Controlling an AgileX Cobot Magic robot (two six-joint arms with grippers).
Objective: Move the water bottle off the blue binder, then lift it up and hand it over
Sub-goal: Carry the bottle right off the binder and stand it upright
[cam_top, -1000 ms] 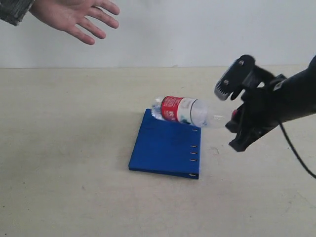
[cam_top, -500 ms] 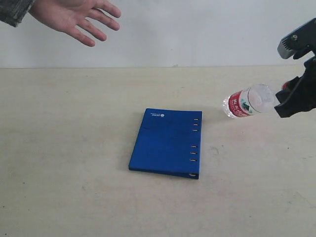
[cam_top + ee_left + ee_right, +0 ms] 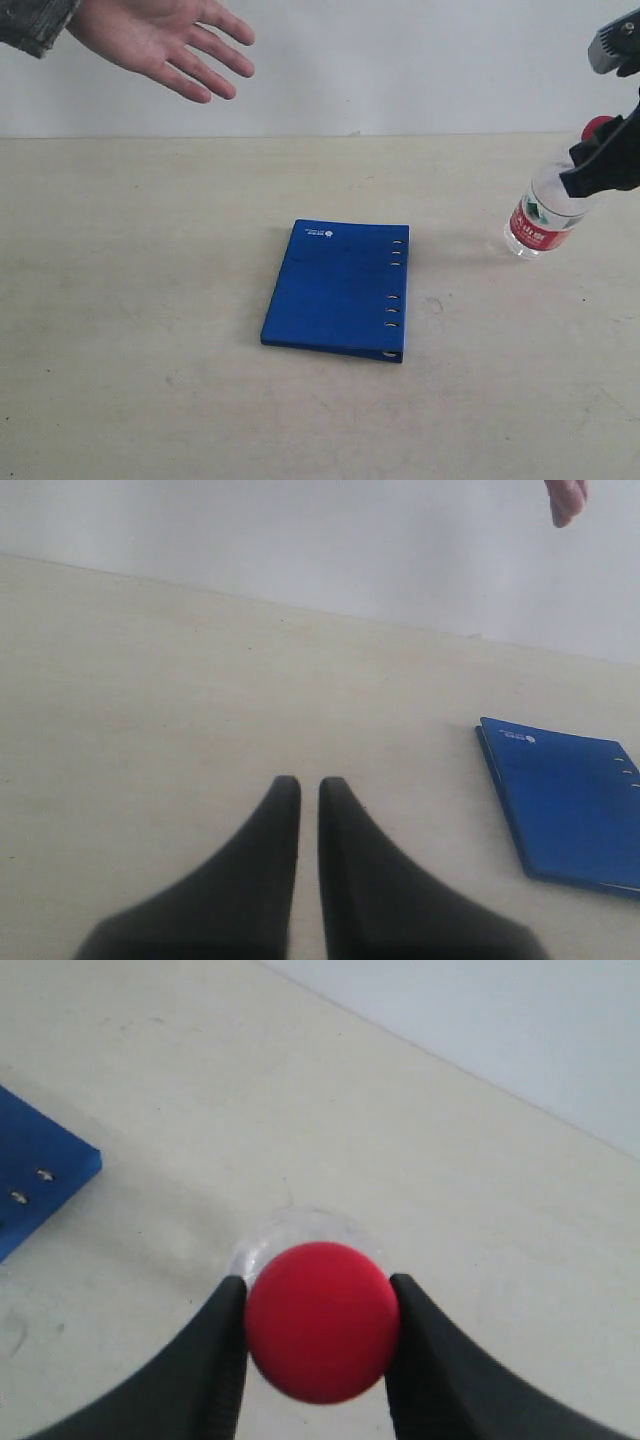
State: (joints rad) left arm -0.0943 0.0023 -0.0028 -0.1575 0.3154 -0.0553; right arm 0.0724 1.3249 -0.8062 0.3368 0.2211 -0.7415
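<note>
The water bottle [image 3: 546, 208], clear with a red cap and red-and-white label, is held tilted at the table's right side, well clear of the blue binder [image 3: 340, 290]. My right gripper [image 3: 598, 150] is shut on its red cap [image 3: 322, 1321], one black finger on each side. The binder lies flat in the middle of the table, rings along its right edge, and shows in the left wrist view [image 3: 565, 800] and as a corner in the right wrist view [image 3: 35, 1175]. My left gripper [image 3: 309, 785] hovers shut over bare table, holding nothing; it is out of the exterior view.
An open human hand [image 3: 165, 40] reaches in palm-up at the upper left, above the table's far edge; a fingertip [image 3: 566, 500] of it shows in the left wrist view. A white wall backs the beige table [image 3: 150, 300].
The bottle left the binder's far edge, swung right in my right gripper and turned from lying sideways to more upright. The hand shifted slightly right.
</note>
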